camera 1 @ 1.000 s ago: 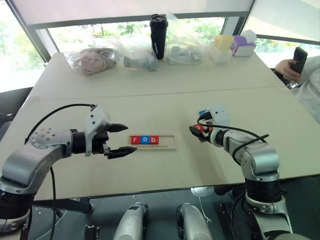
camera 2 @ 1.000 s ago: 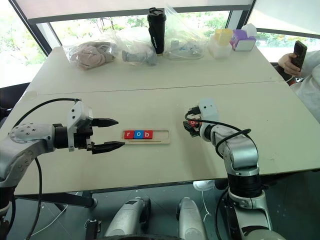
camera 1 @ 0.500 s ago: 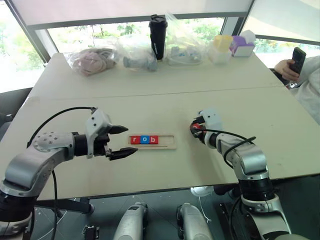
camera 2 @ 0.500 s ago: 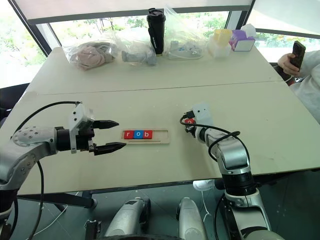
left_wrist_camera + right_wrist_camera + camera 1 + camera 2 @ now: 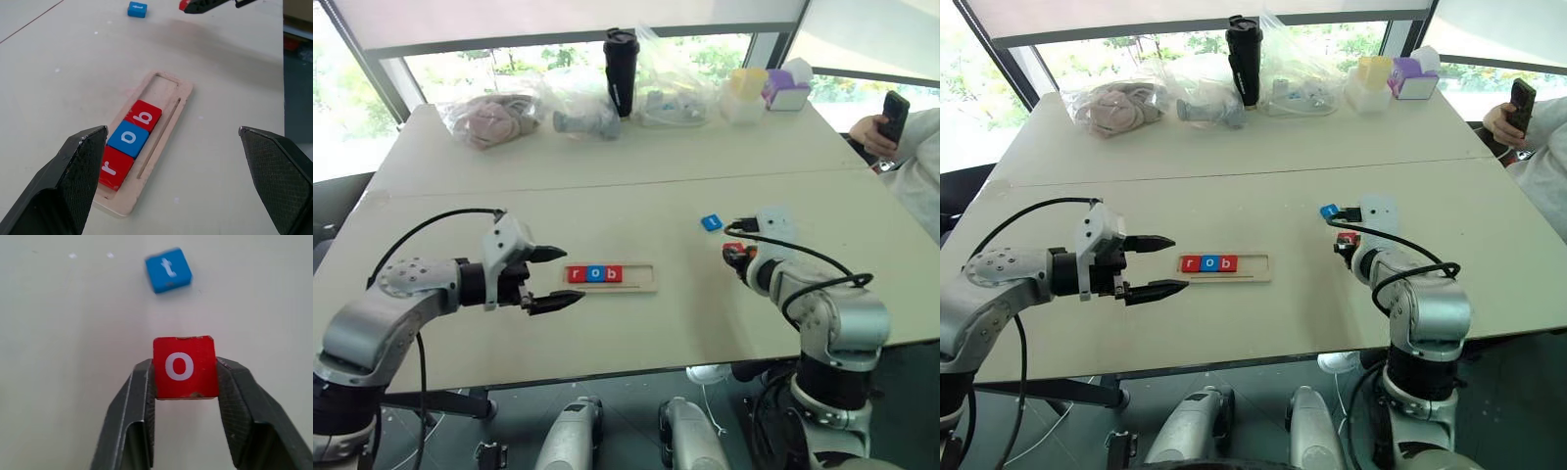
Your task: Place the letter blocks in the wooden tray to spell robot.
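My right pincer (image 5: 185, 382) is clamped on a red tile (image 5: 184, 366) bearing a white "o". Past it, flat on the desk and well in from every edge, lies a blue tile (image 5: 168, 269) marked with a white "t". In the tray (image 5: 166, 132) near the desk's front edge I read three tiles in a row from its left end: a red "r" (image 5: 114, 166), a blue "o" (image 5: 128, 138) and a red "b" (image 5: 143, 115), each touching the next, together spelling "rob". Nothing legible shows on the things along the desk's far edge.
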`<state>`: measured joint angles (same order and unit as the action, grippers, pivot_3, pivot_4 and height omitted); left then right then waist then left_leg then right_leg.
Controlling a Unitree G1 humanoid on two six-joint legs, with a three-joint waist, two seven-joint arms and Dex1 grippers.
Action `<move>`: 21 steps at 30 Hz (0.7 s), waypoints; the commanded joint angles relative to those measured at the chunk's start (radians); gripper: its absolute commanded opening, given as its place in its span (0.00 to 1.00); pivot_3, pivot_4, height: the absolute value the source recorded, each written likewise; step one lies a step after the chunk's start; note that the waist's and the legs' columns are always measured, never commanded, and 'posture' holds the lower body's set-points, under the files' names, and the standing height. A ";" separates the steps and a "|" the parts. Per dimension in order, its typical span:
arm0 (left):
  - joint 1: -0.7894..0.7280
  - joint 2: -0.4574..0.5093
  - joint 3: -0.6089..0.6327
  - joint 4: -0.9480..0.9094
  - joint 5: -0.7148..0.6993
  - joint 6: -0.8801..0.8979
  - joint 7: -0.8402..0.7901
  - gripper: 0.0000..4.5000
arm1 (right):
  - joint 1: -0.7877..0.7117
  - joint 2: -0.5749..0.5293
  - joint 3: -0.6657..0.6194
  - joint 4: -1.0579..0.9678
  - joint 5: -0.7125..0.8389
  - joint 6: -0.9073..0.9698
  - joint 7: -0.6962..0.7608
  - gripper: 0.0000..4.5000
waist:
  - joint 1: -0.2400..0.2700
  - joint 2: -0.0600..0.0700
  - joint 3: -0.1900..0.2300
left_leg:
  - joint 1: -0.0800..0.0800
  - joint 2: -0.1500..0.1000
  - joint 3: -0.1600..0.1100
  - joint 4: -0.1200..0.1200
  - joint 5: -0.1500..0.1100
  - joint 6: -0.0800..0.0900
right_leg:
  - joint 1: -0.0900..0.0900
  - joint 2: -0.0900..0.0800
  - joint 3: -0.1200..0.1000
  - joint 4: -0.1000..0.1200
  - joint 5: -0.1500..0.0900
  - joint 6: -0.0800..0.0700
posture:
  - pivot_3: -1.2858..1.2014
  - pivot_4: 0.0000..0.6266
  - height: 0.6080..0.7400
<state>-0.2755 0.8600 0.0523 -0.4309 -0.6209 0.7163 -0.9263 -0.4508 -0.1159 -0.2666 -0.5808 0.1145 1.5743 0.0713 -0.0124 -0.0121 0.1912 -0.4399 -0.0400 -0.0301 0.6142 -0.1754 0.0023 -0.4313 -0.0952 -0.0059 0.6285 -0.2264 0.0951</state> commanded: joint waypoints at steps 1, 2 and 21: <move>-0.028 -0.001 -0.008 0.010 0.006 -0.018 -0.022 1.00 | 0.017 0.085 -0.003 -0.098 -0.031 0.040 -0.069 0.26 | -0.001 0.000 0.000 | 0.000 0.000 0.000 0.000 0.000 0.000 | 0.000 0.000 0.000 0.000 0.000 0.000 | 0.52 0.24 1.00; -0.034 -0.002 -0.011 0.015 0.008 -0.019 -0.026 1.00 | 0.029 0.110 0.008 -0.112 -0.035 0.040 -0.083 0.26 | -0.002 0.000 0.000 | 0.000 0.000 0.001 0.000 0.000 0.000 | 0.000 0.000 0.000 0.000 0.000 0.000 | 0.52 0.24 1.00; -0.049 0.005 -0.017 0.045 0.028 -0.031 -0.065 1.00 | 0.038 -0.181 0.086 -0.131 0.124 -0.013 0.133 0.99 | 0.000 0.002 0.001 | -0.003 -0.001 0.001 -0.001 0.000 0.000 | -0.002 -0.002 0.000 -0.003 0.000 0.000 | 0.52 0.24 1.00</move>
<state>-0.3186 0.8533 0.0157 -0.3723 -0.5972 0.7024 -0.9818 -0.3821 -0.2124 -0.1905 -0.6796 0.1780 1.5997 0.0965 -0.0124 -0.0099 0.1924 -0.4430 -0.0413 -0.0277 0.6138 -0.1757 0.0021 -0.4332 -0.0972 -0.0063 0.6242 -0.2264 0.0949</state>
